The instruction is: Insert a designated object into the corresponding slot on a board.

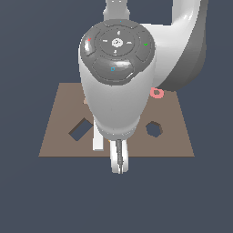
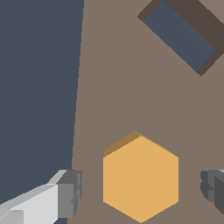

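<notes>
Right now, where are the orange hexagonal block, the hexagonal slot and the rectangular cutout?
orange hexagonal block (image 2: 141,177), wrist view, centre of top face
hexagonal slot (image 1: 154,129), exterior view, middle of opening
rectangular cutout (image 2: 180,37), wrist view, middle of opening

Plain dark blue-grey ground (image 1: 27,200); featureless

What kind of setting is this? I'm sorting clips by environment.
Probably a simulated shape-insertion workspace: a flat brown board with a hexagonal slot on a featureless dark ground, and an orange hexagonal block between the open gripper fingers.

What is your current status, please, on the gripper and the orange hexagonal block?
Gripper open, fingers either side of flat orange hexagonal block. Block lying on brown board, not gripped. Hexagonal slot unobstructed.
</notes>
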`<state>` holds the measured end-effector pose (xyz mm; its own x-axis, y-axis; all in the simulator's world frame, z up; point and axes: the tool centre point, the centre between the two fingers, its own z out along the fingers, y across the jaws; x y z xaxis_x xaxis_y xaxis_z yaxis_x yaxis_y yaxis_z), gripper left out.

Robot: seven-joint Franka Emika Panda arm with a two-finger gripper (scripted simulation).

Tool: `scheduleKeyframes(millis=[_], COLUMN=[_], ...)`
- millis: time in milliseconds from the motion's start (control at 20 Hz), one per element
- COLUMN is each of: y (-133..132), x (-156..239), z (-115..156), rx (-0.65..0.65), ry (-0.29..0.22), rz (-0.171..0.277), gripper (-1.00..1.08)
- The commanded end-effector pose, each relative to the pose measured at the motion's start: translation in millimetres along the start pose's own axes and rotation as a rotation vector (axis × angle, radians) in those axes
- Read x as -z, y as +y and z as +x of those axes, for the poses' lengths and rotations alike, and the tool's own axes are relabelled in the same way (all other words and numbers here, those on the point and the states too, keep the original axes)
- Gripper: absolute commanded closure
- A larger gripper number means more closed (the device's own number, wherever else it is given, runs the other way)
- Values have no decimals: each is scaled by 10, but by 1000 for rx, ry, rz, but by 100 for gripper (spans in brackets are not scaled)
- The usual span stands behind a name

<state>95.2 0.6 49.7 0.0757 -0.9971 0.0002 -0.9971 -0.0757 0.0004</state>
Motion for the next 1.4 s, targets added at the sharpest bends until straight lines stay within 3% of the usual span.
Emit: scheduleKeyframes(millis=[0,750,800,1350], y=[-3,4,4,1], x=[-3,-197,-197,-186], z=[2,0,0,0], rx=[-6,0,0,1], ry=[0,0,0,0], rz=[0,0,0,1], gripper=[-92,-92,108,108])
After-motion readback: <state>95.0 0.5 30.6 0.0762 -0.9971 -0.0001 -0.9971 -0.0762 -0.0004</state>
